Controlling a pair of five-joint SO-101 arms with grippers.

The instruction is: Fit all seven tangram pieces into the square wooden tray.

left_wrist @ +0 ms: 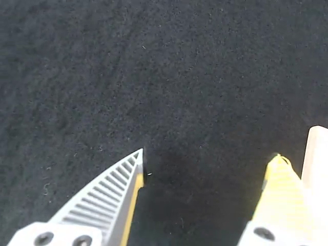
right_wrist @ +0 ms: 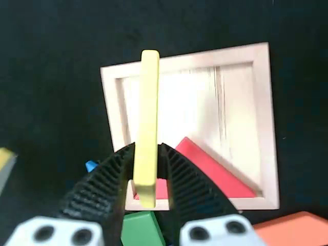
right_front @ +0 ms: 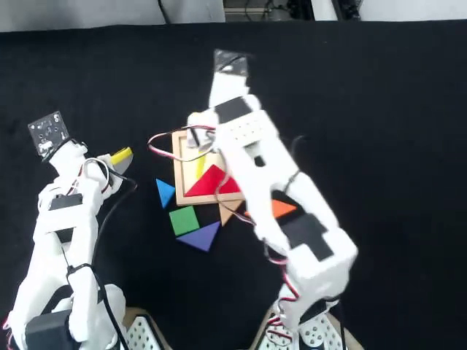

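Observation:
The square wooden tray lies mid-table with a red triangle along its near side. My right gripper hangs over the tray's left side, shut on a yellow piece held on edge. Outside the tray lie a blue triangle, a green square, a purple triangle, a small orange triangle and an orange piece. My left gripper stands open over bare cloth, left of the tray.
A black cloth covers the table, with free room to the right and at the back. The right arm's white body crosses over the tray's right side and part of the orange piece.

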